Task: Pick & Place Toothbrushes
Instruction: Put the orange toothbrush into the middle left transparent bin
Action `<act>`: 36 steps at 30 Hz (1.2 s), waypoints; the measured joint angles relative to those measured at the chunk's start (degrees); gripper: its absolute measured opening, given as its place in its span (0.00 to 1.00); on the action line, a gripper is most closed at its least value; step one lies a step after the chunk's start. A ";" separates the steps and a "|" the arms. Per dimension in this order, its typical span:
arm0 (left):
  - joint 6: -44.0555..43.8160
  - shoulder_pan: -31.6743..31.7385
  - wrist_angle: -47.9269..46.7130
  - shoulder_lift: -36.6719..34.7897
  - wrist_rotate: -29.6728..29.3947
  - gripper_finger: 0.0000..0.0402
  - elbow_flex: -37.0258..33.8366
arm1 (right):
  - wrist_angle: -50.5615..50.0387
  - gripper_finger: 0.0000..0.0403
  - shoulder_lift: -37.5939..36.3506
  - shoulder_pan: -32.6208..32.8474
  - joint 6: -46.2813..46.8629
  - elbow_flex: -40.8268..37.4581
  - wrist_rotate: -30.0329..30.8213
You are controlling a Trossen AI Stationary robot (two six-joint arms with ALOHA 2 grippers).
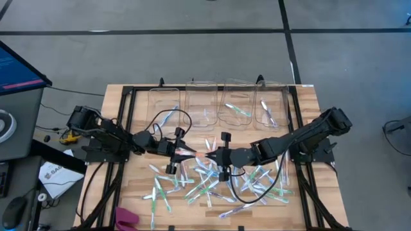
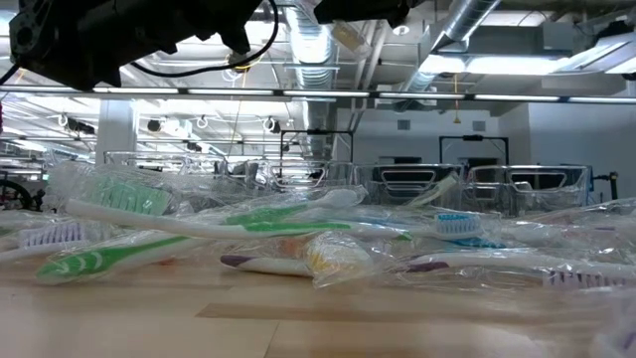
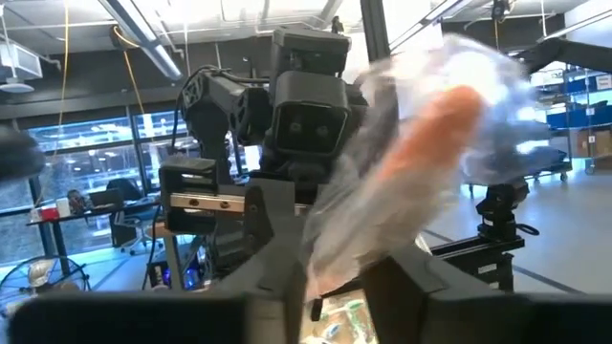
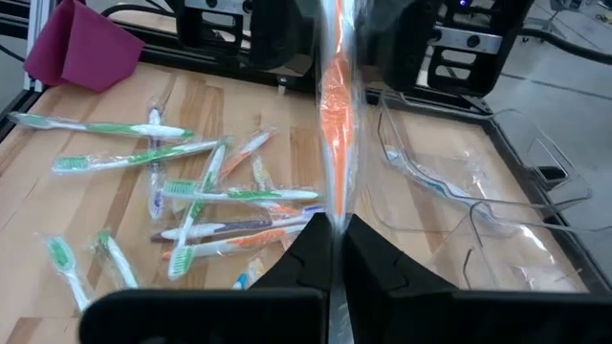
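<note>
A toothbrush with an orange handle, in a clear wrapper (image 1: 200,154), hangs above the table's middle between my two grippers. My left gripper (image 1: 190,153) comes from the left and is closing on one end of it (image 3: 339,287). My right gripper (image 1: 212,156) comes from the right and is shut on the other end (image 4: 337,244). Many more wrapped toothbrushes (image 1: 212,183) lie loose on the wooden table below and toward its near edge, seen as a heap in the low view (image 2: 248,234). My left gripper has the wrapped end of the orange toothbrush (image 3: 337,256) between its two fingers, coming about level from the table's left. The brush and its crinkled wrapper slant away ahead of the fingers, clear of the table. My right gripper pinches the wrapper at the brush's other end (image 4: 336,205) between its two shut fingers, coming from the table's right and slanting a little down. The brush runs straight on ahead of the fingers, along them, lifted clear of the pile.
Several clear bins (image 1: 218,102) stand in a row at the table's far edge, some with a few toothbrushes inside. A magenta cloth (image 1: 125,218) lies at the near left corner. Black frame rails (image 1: 128,128) run along both sides.
</note>
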 joint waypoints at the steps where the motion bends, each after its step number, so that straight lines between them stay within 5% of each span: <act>1: 0.20 0.02 0.00 0.00 -0.21 0.14 0.00 | 0.00 0.02 0.00 0.00 0.16 0.00 -0.05; 14: -0.17 0.02 -0.83 0.00 -1.99 0.10 0.00 | -2.09 0.23 0.00 -0.04 3.40 -0.02 0.78; 24: -0.10 0.02 -1.97 0.00 -2.69 0.10 0.00 | -4.96 0.45 -0.40 1.73 4.14 -0.02 10.12; 36: -0.19 0.50 -8.73 -1.59 -2.76 0.10 0.15 | -13.62 0.53 -6.34 7.98 4.49 -0.04 9.83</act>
